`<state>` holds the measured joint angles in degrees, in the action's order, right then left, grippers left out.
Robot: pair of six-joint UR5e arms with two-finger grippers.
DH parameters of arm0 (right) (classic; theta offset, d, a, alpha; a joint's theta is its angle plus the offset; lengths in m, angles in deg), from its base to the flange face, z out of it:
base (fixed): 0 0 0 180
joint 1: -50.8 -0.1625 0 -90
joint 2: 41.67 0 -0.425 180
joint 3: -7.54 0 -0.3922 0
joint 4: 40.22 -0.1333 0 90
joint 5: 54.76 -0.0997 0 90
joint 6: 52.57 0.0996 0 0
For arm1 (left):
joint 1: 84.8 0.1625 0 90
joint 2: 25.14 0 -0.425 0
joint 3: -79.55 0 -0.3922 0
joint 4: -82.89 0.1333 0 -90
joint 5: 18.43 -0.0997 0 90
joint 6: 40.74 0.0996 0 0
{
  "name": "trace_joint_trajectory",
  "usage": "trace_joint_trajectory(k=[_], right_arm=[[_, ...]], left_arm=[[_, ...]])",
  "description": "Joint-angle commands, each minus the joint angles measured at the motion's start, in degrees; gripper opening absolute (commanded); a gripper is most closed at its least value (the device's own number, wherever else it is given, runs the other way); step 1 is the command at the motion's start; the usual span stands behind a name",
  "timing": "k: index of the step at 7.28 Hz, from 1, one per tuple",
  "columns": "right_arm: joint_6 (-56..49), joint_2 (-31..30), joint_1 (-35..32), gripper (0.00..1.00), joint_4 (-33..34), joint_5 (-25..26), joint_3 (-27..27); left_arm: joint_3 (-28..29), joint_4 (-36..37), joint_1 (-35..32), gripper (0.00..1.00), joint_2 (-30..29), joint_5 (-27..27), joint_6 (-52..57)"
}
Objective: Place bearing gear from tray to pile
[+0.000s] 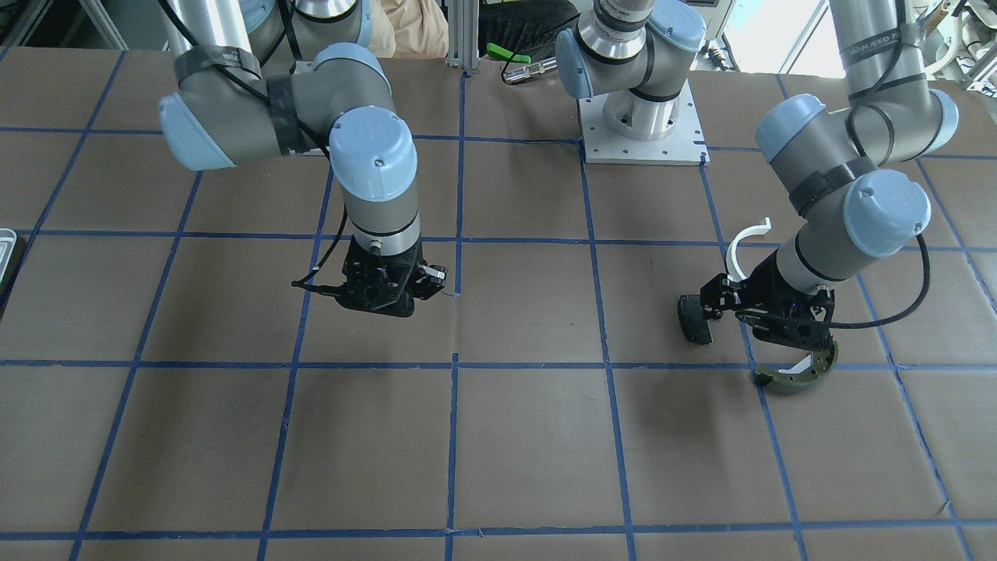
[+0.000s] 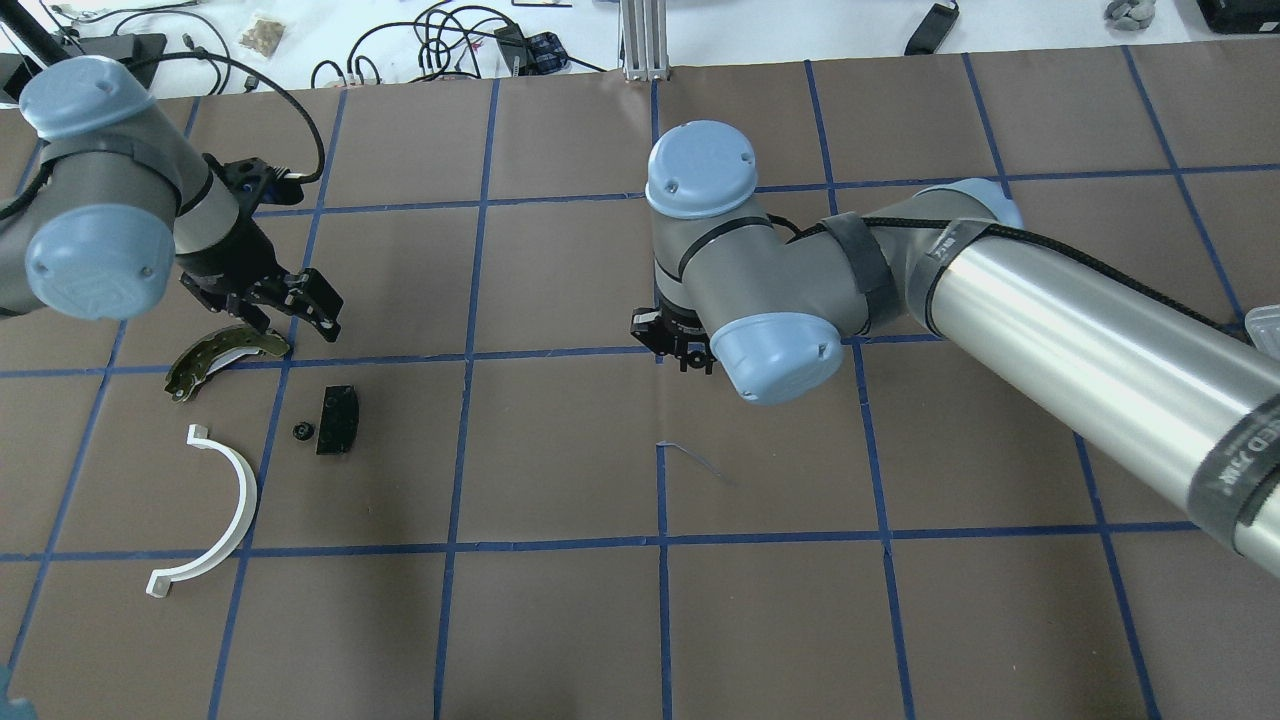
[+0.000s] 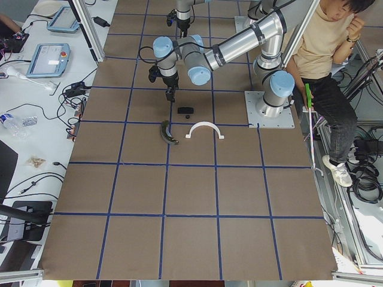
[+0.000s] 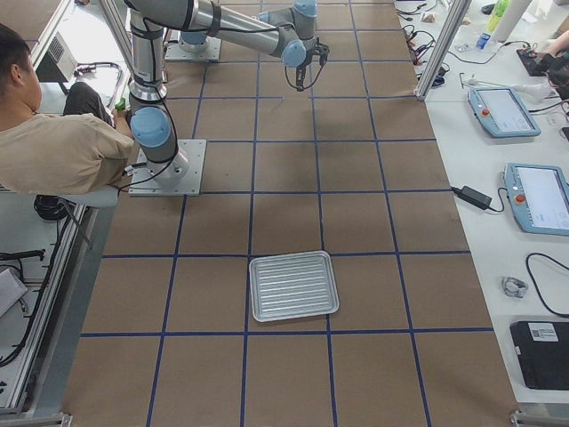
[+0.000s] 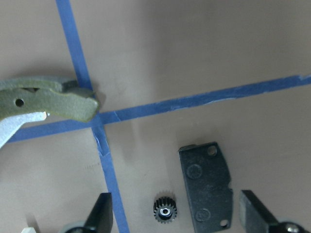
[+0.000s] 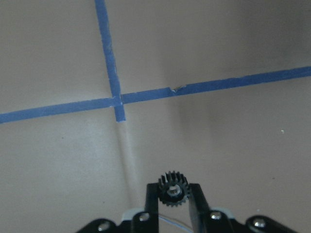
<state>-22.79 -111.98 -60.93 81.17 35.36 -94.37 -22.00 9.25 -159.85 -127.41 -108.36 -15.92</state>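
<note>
Right wrist-mounted view: the right end effector (image 6: 173,192) is closed on the bearing gear (image 6: 172,187), a small black toothed wheel with a pale hub. Two flat black fingers pinch it above the matte brown surface (image 6: 218,145), which is crossed by blue tape.

Left wrist-mounted view: the left end effector (image 5: 177,208) hangs with its fingers spread wide over the pile (image 5: 194,194). A second gear (image 5: 165,209) lies just beside a flat black rectangular pad (image 5: 206,187). An olive-green curved brake shoe (image 5: 53,99) lies apart from them.

Overhead exterior view: a smooth white half-ring (image 2: 247,500) lies near these parts.

Exterior right view: the ribbed pale tray (image 4: 293,286) with rounded corners sits well apart from both arms.
</note>
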Motion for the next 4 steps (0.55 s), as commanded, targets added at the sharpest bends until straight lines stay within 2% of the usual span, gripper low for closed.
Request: trace_joint_trajectory(k=[1, 2, 3, 4], right_arm=[[3.4, 1.5, -3.3, 0.21, 1.9, -0.9, -0.7], [3.5, 2.6, -4.7, 0.22, 3.0, -1.0, -0.7], [4.5, 4.4, -5.2, 0.47, 5.1, -1.0, -0.8], [4.7, 4.7, -5.2, 0.69, 5.3, -1.0, -1.1]], left_arm=[[7.0, -8.1, -4.2, 0.91, 1.5, 0.7, -6.1], [8.4, -8.4, -7.1, 0.91, 2.8, 0.3, -8.3], [8.8, -10.1, -9.5, 0.91, 4.8, -0.1, -10.1], [8.7, -13.3, -10.5, 0.91, 7.8, 0.0, -12.8]])
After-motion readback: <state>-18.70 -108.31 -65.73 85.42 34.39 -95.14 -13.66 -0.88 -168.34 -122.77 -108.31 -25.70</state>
